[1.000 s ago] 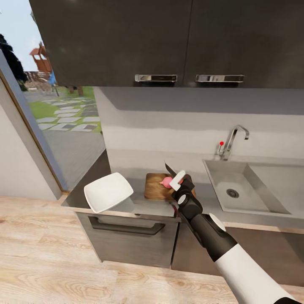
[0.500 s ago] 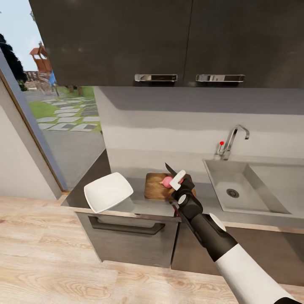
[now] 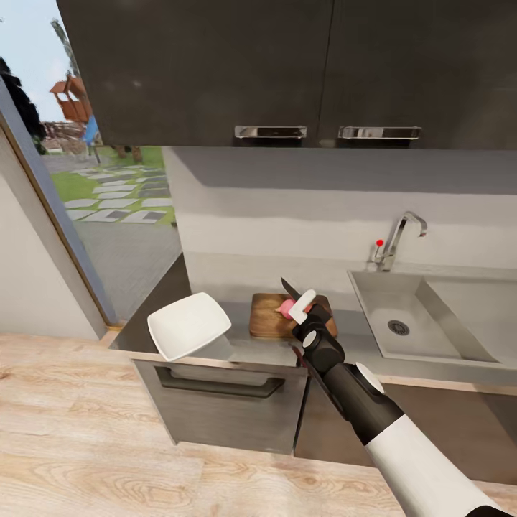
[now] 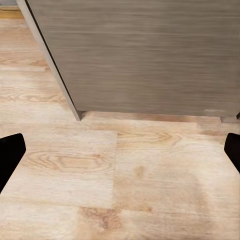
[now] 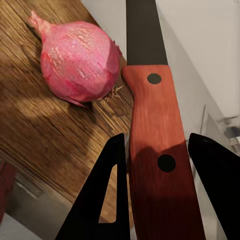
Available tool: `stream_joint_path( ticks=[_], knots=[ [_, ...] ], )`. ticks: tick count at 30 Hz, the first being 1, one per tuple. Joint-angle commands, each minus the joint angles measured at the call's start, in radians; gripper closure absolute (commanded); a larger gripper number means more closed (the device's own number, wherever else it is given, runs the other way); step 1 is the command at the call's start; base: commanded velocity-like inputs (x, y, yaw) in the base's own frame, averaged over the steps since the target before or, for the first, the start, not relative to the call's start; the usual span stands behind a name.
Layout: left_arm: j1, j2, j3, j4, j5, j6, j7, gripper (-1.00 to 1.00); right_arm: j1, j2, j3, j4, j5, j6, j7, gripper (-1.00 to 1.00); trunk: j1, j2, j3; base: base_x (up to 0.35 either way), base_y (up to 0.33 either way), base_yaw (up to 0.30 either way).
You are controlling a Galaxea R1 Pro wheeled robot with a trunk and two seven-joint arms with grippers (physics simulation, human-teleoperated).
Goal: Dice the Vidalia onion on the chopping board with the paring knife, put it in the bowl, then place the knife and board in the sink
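Currently, bowl [image 3: 189, 324] at countertop's [image 3: 251, 353] 9 o'clock end | chopping board [image 3: 269, 316] partly hidden by right gripper [image 5: 157, 187], clamped on paring knife [image 5: 157, 150] | onion [image 5: 80, 62] at blade's 9 o'clock | sink [image 3: 424, 323] cut off | left gripper [image 4: 120, 155] spread wide over floor [image 4: 120, 190].

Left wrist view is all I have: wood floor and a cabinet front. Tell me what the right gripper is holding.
Observer: The right gripper is shut on the knife, one finger on each side of its reddish handle.
Operator: Report where the onion is.
Observer: The onion lies whole on the chopping board, beside the blade.
Operator: Now locate the bowl.
Observer: The bowl sits on the countertop, left of the board in the head view and apart from it.
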Motion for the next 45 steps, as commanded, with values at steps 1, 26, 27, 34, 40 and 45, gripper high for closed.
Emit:
stream_joint_path(
  ticks=[1, 26, 27, 34, 40, 45],
  knots=[
    [-0.001, 0.001, -0.006, -0.002, 0.005, -0.003, 0.008, -1.0, -0.001, 0.0, 0.0, -0.001, 0.011, 0.006, 0.01, 1.0, 0.0, -0.001, -0.001, -0.001, 0.001, 0.0],
    [-0.001, 0.001, -0.006, -0.002, 0.004, -0.004, 0.008, -1.0, -0.001, -0.002, -0.002, 0.017, 0.013, 0.003, 0.008, 1.0, 0.0, -0.001, -0.015, 0.0, 0.0, 0.0],
    [-0.001, 0.001, -0.006, -0.002, 0.004, -0.004, 0.008, -1.0, -0.001, -0.002, -0.002, 0.017, 0.013, 0.003, 0.008, 1.0, 0.0, -0.001, -0.015, 0.0, 0.0, 0.0],
    [-0.001, 0.001, -0.007, -0.003, 0.004, -0.004, 0.008, -1.0, -0.001, -0.002, -0.002, 0.016, 0.014, 0.003, 0.007, 1.0, 0.0, -0.001, -0.015, 0.0, 0.0, 0.0],
    [-0.001, 0.001, -0.008, -0.007, 0.004, -0.004, 0.009, -1.0, -0.001, -0.004, -0.003, 0.015, 0.015, 0.001, 0.008, 1.0, 0.0, -0.001, -0.015, 0.0, 0.0, 0.0],
    [-0.001, 0.001, -0.008, -0.008, 0.004, -0.004, 0.009, -1.0, -0.001, -0.007, -0.005, 0.013, 0.016, -0.001, 0.008, 1.0, 0.0, -0.001, -0.015, 0.0, 0.0, 0.0]
  ],
)
